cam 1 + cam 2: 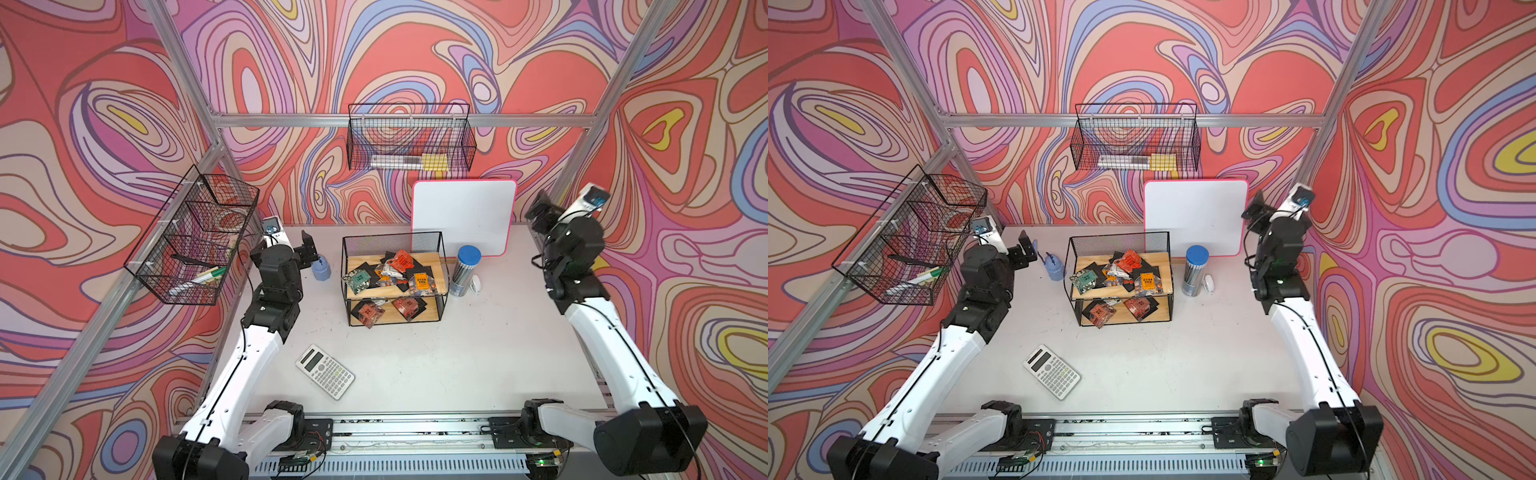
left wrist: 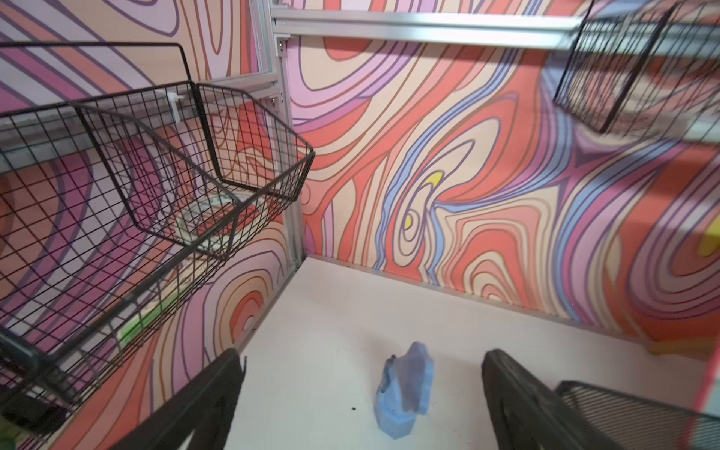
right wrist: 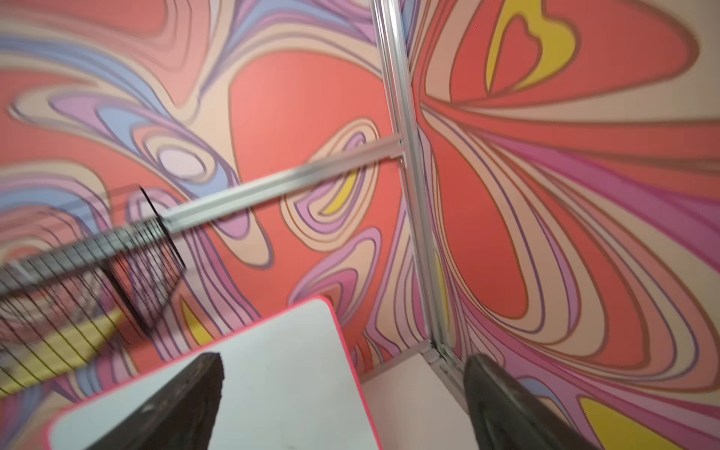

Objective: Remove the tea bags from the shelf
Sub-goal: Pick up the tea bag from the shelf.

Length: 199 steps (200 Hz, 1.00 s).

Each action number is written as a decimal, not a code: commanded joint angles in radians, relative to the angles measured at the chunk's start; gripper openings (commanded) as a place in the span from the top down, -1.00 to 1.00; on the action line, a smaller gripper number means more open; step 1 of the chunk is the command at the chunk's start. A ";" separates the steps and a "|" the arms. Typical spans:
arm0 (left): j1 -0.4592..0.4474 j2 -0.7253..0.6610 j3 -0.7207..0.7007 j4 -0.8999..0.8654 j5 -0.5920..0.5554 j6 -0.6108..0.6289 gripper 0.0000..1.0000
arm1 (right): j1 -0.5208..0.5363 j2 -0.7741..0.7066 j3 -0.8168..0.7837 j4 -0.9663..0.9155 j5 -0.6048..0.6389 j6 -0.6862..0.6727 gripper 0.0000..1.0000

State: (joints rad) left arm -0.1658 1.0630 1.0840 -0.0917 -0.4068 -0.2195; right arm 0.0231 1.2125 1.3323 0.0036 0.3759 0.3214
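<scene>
A black wire basket (image 1: pixel 195 237) hangs on the wall to the left of the left fingers (image 2: pixel 202 401). These fingers are spread wide with nothing between them, raised over the back left of the table (image 1: pixel 415 365). In the left wrist view a small blue bottle-shaped thing (image 2: pixel 405 393) stands on the table ahead of the gap between them. In both top views it stands just to their right.

Further right of the left fingers, past the blue thing, stands the shelf (image 1: pixel 359 262), about midway between the two sets of fingers. Most of the tea bags (image 1: pixel 395 270) lie in a loose heap on its upper wooden board. Two more (image 1: pixel 370 311) lie on the lower board, one poking over the front edge. A calculator (image 1: pixel 325 371) lies flat on the table, nearer the arm bases than either set of fingers.

To the right of the shelf stands a blue-lidded tube (image 1: pixel 465 270), with a small white thing (image 1: pixel 476 284) beside it. A pink-edged whiteboard (image 1: pixel 463 216) leans on the back wall behind them. A second wire basket (image 1: pixel 409 139) hangs above.

The right fingers (image 3: pixel 175 405) are also wide apart and empty, held up near the back right corner, well apart from the shelf. The whiteboard is just to their left.
</scene>
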 commanded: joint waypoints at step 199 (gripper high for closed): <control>-0.066 0.203 0.412 -1.006 0.554 -0.281 -0.71 | 0.804 0.668 0.696 -1.347 0.024 0.317 -0.38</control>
State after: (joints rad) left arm -0.2249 1.2736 1.4986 -1.0966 0.1474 -0.5308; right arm 0.8200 1.8637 2.0289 -1.3090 0.4179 0.6243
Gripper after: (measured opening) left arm 0.862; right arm 0.686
